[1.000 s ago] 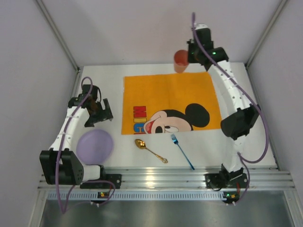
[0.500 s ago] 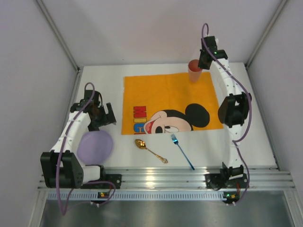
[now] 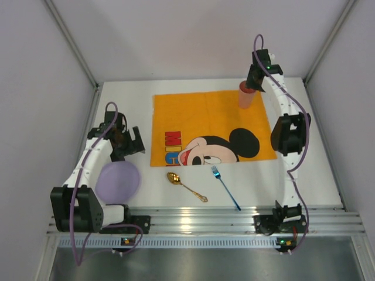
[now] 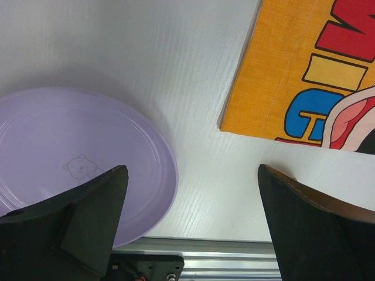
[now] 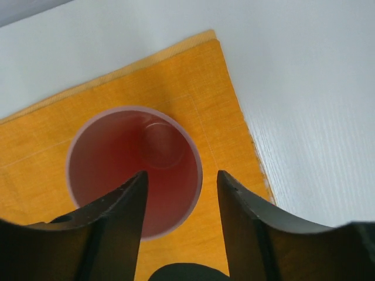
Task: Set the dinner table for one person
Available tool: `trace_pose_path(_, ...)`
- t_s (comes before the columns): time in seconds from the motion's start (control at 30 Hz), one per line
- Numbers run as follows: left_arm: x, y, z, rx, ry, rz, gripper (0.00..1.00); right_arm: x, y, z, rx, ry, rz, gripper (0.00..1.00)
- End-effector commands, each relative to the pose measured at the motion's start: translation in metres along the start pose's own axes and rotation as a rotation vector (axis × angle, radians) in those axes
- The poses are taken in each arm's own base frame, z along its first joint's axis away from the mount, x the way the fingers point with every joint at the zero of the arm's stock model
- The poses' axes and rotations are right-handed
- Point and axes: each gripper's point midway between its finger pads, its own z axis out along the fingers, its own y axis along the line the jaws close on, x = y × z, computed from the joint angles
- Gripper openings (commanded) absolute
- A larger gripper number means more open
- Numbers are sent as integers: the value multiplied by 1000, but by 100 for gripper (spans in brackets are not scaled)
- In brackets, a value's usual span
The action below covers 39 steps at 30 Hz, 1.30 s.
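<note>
The white desk (image 3: 126, 96) fills the enclosure from its ribbed rail (image 3: 205, 219) to the back wall, an orange Mickey Mouse placemat (image 3: 205, 117) at its centre. A red cup (image 5: 135, 170) stands upright on the mat's far right corner, close to both hems, likely the drink's place. The right claw (image 5: 181, 181) straddles its rim, fingers parted and not pinching. The left claw (image 4: 190, 175) hangs spread wide and empty between a purple plate (image 4: 70, 170) and the mat's near left corner. A gold spoon (image 3: 186, 186) and blue fork (image 3: 225, 187) lie between mat and rail; the mat's middle offers room.
</note>
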Motion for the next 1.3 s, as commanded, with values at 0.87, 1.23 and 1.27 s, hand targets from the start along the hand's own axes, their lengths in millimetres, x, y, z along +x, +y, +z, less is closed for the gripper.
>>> trace_pose_path(0.87, -10, -4, 35, 107, -120, -410, 99, 82, 160, -241, -544, -86, -329, 94)
trace_pose_path(1.23, 11, 4, 97, 59, 37, -354, 81, 99, 114, -251, -464, -92, -411, 96)
trace_pose_path(1.27, 14, 1, 98, 74, 58, -342, 68, 102, 111, -250, -460, -88, -410, 96)
